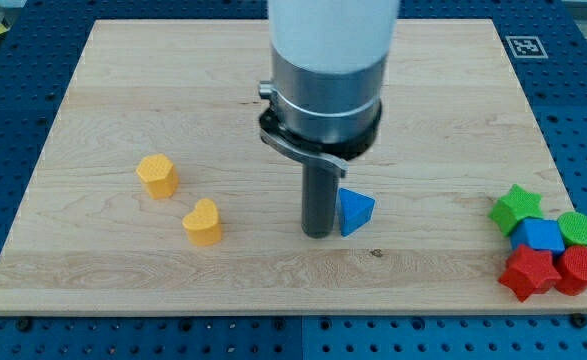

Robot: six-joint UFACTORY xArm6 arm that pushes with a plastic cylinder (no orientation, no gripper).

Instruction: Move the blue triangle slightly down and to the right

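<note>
The blue triangle (pixel 356 211) lies on the wooden board (pixel 173 80), a little right of the middle and toward the view's bottom. My tip (pixel 319 234) stands on the board right against the triangle's left side, touching or nearly touching it. The rod hangs from the arm's wide grey and white body, which hides part of the board above it.
A yellow hexagon block (pixel 158 176) and a yellow heart block (pixel 203 222) lie at the left. At the right edge a cluster holds a green star (pixel 515 207), a green round block (pixel 577 228), a blue block (pixel 540 236), a red star (pixel 528 272) and a red block (pixel 580 268).
</note>
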